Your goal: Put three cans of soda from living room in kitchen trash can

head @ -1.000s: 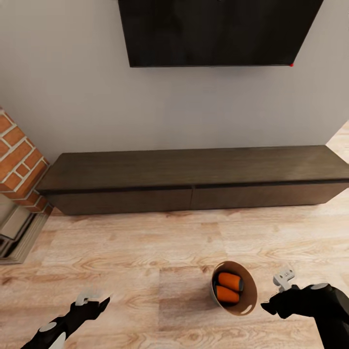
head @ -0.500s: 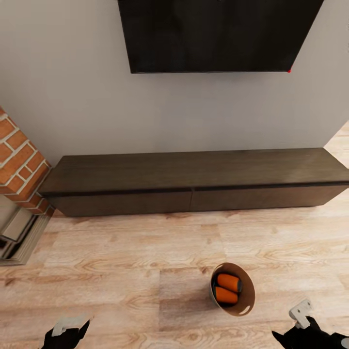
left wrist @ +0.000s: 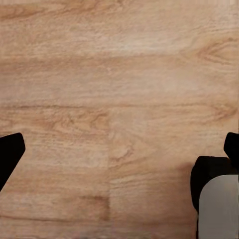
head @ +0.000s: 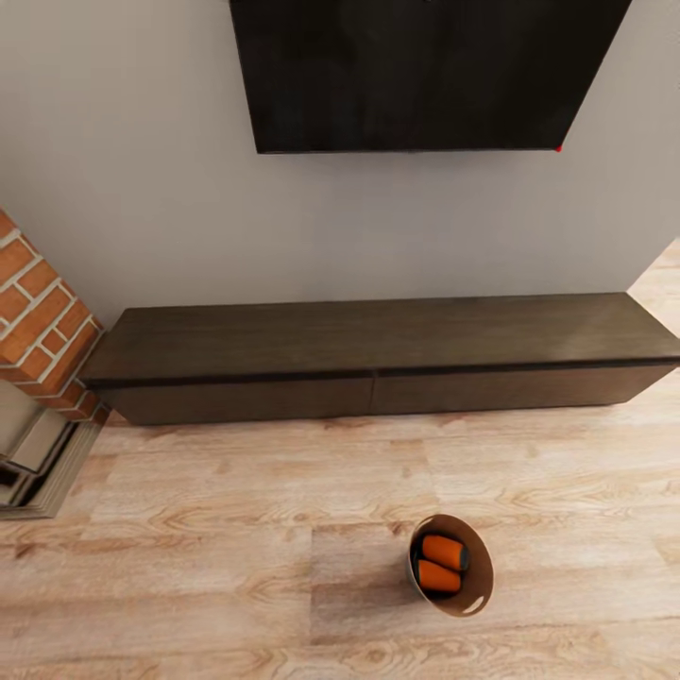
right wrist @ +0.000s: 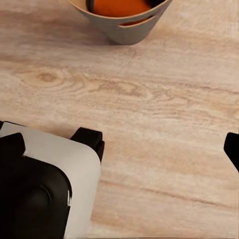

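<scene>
at the lower right of the head view the tash can stands on the wood floor, leaning, mouth up toward the camera. two orange cans lie inside, long axes roughly left-right. both grippers seem spread wide, empty. i judge the third can comes next. behind, a dark cabinet under the tv.

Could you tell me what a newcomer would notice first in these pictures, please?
Probably the trash can standing on the light wood floor, with two orange soda cans lying inside it. Behind it, a long dark low cabinet runs along the wall beneath a black TV.
</scene>
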`<state>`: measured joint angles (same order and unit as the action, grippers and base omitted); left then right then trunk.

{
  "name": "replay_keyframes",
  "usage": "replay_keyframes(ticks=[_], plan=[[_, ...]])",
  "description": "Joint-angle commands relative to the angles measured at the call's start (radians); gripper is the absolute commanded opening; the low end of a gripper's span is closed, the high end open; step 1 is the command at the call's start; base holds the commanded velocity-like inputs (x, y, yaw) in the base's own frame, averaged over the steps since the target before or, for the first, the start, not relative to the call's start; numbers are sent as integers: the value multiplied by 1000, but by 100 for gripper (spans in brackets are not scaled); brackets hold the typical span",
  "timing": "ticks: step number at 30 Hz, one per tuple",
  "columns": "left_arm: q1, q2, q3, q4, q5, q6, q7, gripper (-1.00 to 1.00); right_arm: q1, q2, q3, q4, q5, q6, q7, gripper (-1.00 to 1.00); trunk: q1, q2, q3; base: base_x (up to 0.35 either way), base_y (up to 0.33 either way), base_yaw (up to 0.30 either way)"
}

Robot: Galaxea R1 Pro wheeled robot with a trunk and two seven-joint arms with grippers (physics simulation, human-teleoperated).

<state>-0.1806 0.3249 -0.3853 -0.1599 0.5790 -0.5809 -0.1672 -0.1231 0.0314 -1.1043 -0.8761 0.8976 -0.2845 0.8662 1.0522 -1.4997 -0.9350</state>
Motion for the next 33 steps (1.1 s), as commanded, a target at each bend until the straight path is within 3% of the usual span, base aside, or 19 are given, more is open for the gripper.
replay_keyframes(ticks=[1, 4, 7, 9, 11, 12, 19, 25, 26, 29, 30, 33], plan=[[12, 0, 0, 1, 0, -9, -1, 100, 0, -6, -3, 26, -1, -11, -3, 100, -4, 7, 3, 0, 0, 0], [46, -1, 2, 5, 1, -48, -3, 100, 0, -36, -7, 134, 1, -54, -47, 100, -15, 28, 13, 0, 0, 0], [63, -9, 4, 44, 2, -79, -4, 100, 0, -78, -4, 285, 9, -105, -170, 100, -27, 49, 22, 0, 0, 0], [67, -22, 6, 70, 2, -102, -3, 100, 0, -112, -3, 372, 12, -148, -214, 100, -35, 63, 28, 0, 0, 0], [69, -28, 7, 81, 2, -114, -1, 100, 0, -138, -2, 422, 13, -176, -231, 100, -42, 77, 35, 0, 0, 0], [70, -31, 7, 89, 1, -122, 0, 100, 0, -166, -1, 467, 14, -197, -241, 100, -46, 84, 38, 0, 0, 0], [71, -37, 7, 103, 0, -133, 0, 100, 20, -248, 0, 579, 14, -234, -259, 100, -73, 133, 60, 0, 0, 0], [85, -40, 4, 106, -1, -136, 0, 100, 59, -265, -1, 637, 11, -283, -291, 100, -96, 175, 79, 0, 0, 0], [96, -49, 4, 106, -1, -139, 0, 100, 70, -269, -1, 682, 13, -297, -369, 100, -100, 182, 82, 0, 0, 0], [109, -63, 5, 107, -1, -144, 1, 100, 79, -276, -1, 745, 34, -308, -480, 100, -111, 203, 91, 0, 0, 0], [123, -70, 6, 107, 2, -154, 1, 100, 83, -282, -1, 789, 63, -311, -544, 100, -115, 210, 94, 0, 0, 0], [154, -77, 10, 106, 9, -192, 1, 100, 89, -281, 0, 849, 120, -314, -624, 100, -127, 231, 104, 0, 0, 0]])
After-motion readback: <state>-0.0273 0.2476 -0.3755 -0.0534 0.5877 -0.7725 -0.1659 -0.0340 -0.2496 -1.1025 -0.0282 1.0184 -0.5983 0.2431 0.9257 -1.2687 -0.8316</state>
